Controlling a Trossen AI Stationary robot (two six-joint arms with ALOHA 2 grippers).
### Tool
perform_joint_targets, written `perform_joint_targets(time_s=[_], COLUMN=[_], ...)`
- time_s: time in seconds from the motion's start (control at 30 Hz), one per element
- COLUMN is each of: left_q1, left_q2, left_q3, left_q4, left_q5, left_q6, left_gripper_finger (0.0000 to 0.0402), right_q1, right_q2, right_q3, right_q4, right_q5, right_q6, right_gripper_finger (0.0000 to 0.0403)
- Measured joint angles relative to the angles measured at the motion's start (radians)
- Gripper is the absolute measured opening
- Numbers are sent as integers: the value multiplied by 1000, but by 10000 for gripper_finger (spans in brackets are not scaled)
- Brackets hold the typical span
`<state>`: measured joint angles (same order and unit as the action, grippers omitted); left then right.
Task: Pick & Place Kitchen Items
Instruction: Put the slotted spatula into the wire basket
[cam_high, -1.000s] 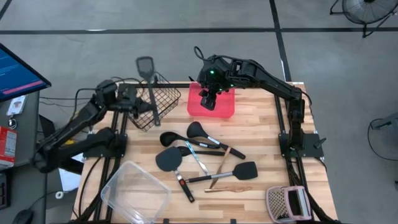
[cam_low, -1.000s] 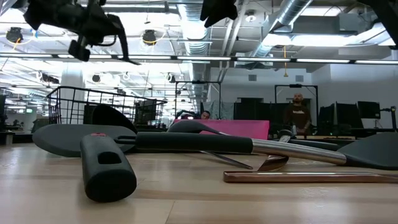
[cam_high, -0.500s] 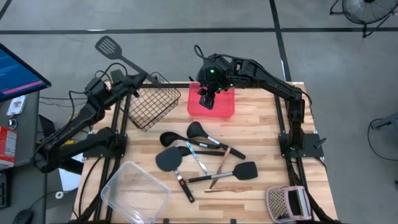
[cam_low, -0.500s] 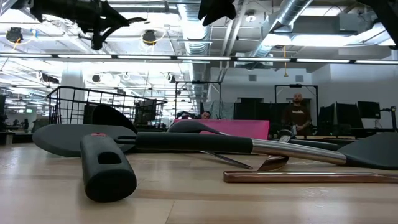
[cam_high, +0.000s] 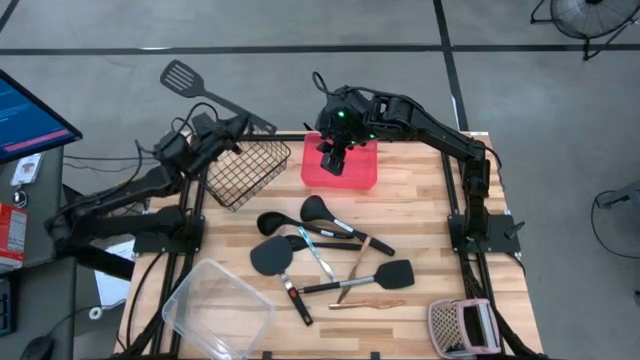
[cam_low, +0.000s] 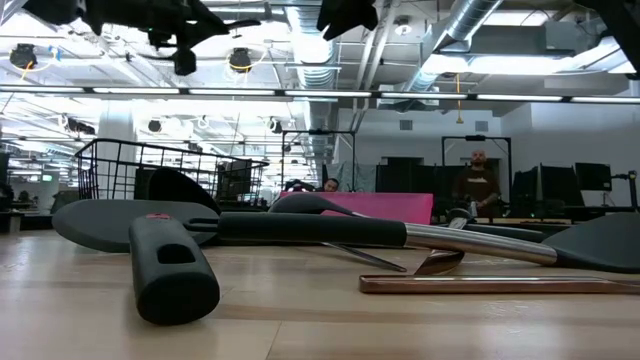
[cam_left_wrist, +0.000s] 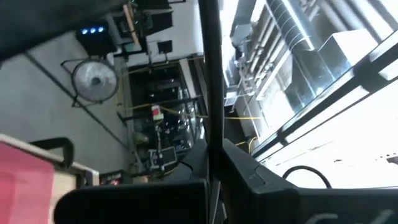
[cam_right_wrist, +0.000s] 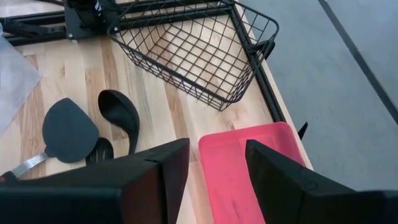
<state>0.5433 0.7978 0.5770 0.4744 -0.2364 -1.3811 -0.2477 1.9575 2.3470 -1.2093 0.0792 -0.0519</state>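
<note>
Starting at the left, a slotted spatula (cam_high: 182, 76) is clamped by its handle in the left gripper (cam_high: 232, 122), head angled out past the table's far edge, wire basket (cam_high: 246, 172) just below. Right gripper (cam_high: 333, 158) is parted, empty, over the red tray (cam_high: 365, 172).

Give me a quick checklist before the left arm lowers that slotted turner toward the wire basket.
1. Left end effector shut on the slotted turner: ok.
2. Turner over the wire basket: not ok, its head hangs beyond the table's far edge.
3. Basket empty: ok.
4. Right end effector clear of the basket, above the red tray: ok.
5. Right end effector open and empty: ok.
6. Loose utensils away from the basket: ok.
</note>
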Motion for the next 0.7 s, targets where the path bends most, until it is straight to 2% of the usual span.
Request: perform_joint_targets(time_s=[0.17,0.4,0.53,0.7], left_q1=[-61,-73,-73,-70], left_q2=[69,130,129,110], left_q3=[0,-1,-1,-1], left_q4=[96,140,182,192], left_q5=[-89,-105,-105,-117], left_q6=[15,16,62,72], left_gripper_finger=[1,1,1,1], right_q1=[-14,-47,-82,-139], right_q2=[0,0,-23,-123], right_q3=[0,0,-3,-22], right_q4=[-10,-76,-130,-124], right_q5=[0,-6,-54,-133], right_q6=[0,-7,-34,-30], right_gripper_finger=[159,159,159,159])
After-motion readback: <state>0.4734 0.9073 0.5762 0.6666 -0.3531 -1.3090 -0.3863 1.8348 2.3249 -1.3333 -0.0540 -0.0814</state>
